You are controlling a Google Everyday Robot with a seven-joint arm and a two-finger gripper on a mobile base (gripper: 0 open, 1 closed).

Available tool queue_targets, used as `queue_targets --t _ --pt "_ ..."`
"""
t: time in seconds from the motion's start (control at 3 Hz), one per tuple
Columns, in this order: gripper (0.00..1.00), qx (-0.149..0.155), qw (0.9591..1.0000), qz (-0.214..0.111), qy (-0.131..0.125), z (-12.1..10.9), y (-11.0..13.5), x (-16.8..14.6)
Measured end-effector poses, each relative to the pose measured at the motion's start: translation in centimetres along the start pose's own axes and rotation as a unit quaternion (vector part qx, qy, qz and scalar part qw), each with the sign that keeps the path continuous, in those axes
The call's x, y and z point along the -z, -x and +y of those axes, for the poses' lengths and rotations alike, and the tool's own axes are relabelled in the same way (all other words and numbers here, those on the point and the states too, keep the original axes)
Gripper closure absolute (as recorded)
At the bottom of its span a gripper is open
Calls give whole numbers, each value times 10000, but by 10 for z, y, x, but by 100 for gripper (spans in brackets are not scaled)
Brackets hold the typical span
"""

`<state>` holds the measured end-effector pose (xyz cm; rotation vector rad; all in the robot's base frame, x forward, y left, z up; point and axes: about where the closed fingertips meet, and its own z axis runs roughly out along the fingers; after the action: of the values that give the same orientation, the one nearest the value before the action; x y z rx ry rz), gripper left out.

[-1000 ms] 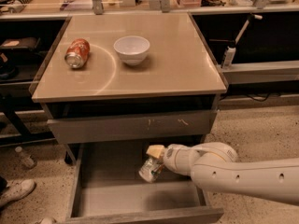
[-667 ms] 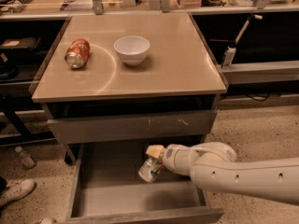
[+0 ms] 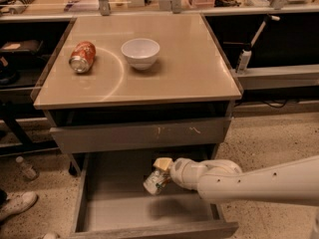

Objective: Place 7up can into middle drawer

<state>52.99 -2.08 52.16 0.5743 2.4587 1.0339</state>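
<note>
- One open middle drawer nearest, pulled out, floor showing.
- My gripper over its floor, clamped on the 7up can, can tilted.
- Above: scratched drawer front.
- Tabletop beyond: white bowl, orange-red can lying on its side to the bowl's left.

We see a silvery-white, green-printed 7up can in the cream jaws of the gripper at six o'clock, over the grey middle drawer; white bowl, orange-red can.
</note>
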Motion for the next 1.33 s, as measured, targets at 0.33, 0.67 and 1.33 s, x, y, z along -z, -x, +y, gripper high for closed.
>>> queue_targets --t 0.33,0.67,1.33 --pt "100 -287 9995 -64 96 -18 -2 -25" --pt "100 -498 9987 -18 126 -36 -21 -42" --pt "100 -724 9972 59 150 -46 -24 -78"
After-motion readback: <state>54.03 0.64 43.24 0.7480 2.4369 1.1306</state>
